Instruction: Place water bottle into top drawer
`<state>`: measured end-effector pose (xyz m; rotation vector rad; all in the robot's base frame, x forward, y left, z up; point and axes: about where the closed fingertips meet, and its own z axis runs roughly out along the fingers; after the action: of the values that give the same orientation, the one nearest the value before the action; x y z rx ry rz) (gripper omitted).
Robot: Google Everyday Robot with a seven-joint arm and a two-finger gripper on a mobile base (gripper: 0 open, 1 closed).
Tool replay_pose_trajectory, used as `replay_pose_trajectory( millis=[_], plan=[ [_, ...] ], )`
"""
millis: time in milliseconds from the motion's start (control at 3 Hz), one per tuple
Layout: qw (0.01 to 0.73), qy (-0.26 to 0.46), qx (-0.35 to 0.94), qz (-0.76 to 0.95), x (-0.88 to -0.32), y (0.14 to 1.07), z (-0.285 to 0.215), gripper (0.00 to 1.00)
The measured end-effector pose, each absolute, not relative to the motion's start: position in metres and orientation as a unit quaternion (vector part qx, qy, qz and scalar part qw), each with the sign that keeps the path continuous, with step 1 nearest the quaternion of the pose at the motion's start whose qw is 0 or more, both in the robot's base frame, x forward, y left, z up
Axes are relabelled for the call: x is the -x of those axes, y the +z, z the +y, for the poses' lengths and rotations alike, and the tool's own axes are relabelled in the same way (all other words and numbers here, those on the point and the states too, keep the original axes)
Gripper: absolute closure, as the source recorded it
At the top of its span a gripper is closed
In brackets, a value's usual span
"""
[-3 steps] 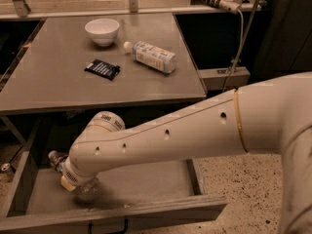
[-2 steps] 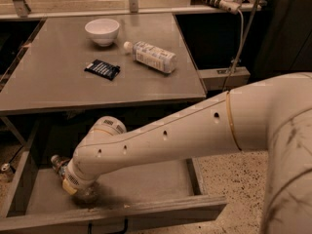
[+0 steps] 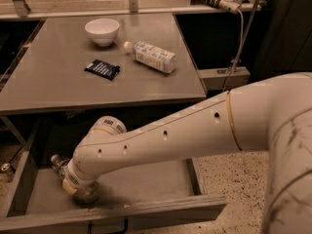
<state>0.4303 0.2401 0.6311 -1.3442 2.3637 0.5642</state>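
Note:
The top drawer (image 3: 146, 185) is pulled open below the table, with its dark handle (image 3: 107, 226) on the front. The clear water bottle (image 3: 59, 164) lies in the drawer's left part, its capped end pointing left. My gripper (image 3: 84, 193) is down inside the drawer at the bottle, mostly hidden under my white wrist and arm (image 3: 161, 140). The bottle's body is partly covered by the wrist.
On the grey table (image 3: 58, 94) stand a white bowl (image 3: 102, 30), a dark packet (image 3: 102, 68) and a white-labelled bottle (image 3: 152, 56) lying on its side. A small can (image 3: 7, 168) sits on the floor at the left. A cable (image 3: 241, 38) hangs at the back right.
My wrist has stayed about where it was inside the drawer. The bottle stays at the drawer's left part. Nothing on the table has moved.

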Motion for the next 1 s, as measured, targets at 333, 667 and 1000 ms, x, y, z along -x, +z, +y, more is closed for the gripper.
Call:
replay_pose_trajectory(
  millis=[333, 667, 1000],
  plan=[
    [0.181, 0.200, 0.476, 0.837, -0.4303, 0.6311, 0.2401, 0.34],
    [0.181, 0.200, 0.476, 0.837, -0.4302, 0.6311, 0.2401, 0.11],
    [0.181, 0.200, 0.476, 0.837, -0.4302, 0.6311, 0.2401, 0.00]
  ],
)
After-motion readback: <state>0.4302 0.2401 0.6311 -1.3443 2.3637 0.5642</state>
